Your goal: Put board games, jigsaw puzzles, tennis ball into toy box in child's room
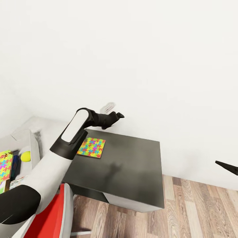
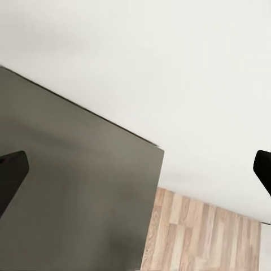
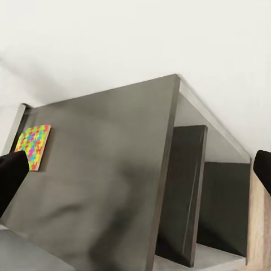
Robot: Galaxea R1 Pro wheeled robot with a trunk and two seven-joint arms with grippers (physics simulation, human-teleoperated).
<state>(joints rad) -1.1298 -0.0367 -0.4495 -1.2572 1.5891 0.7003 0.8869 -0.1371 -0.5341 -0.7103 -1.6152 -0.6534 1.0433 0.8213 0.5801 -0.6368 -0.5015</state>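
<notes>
Dark table [image 1: 132, 165]; jigsaw puzzle [image 1: 91, 147] lies flat.

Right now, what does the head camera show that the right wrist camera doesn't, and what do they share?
Head view alone: the toy box at the table's left end, holding a tennis ball and one jigsaw puzzle; the left gripper raised above the table; a red chair.
Right wrist view alone: the table's underside with its dark divider panel.
Shared: the dark table and the second jigsaw puzzle lying flat on it.
</notes>
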